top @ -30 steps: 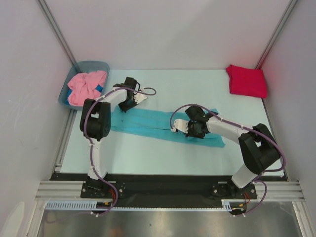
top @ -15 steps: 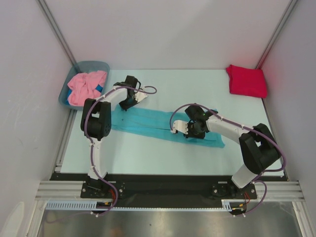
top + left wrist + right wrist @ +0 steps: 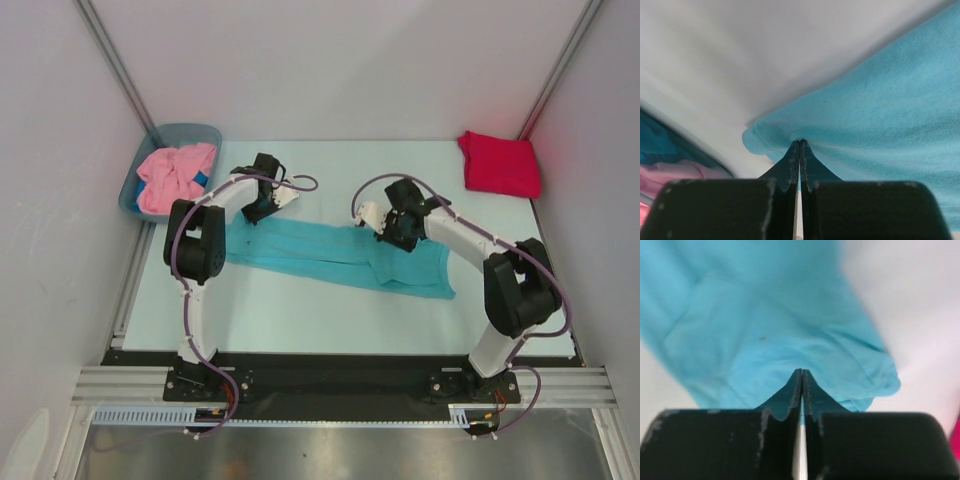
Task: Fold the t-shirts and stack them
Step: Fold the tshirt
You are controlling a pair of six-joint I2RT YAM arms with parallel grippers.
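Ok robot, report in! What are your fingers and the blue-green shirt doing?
Left fingers shut on turquoise cloth t-shirt, near a corner. Right fingers closed at its far edge, grip unclear. Shirt flat in a long strip. Nothing blocking. Over.

The turquoise shirt (image 3: 880,100) is soft, matt cloth with a fine knit texture and a stitched hem. The red shirt (image 3: 498,163) and pink shirt (image 3: 172,175) look like the same dull cloth, the pink one heavily creased. The tub (image 3: 185,128) is smooth grey-blue plastic with a slight sheen. The table (image 3: 300,310) is pale, smooth and matt. The left pincer (image 3: 799,142) and right pincer (image 3: 802,371) are matt black plastic, scuffed pale along the edges. The rail (image 3: 105,383) is bare silvery metal.
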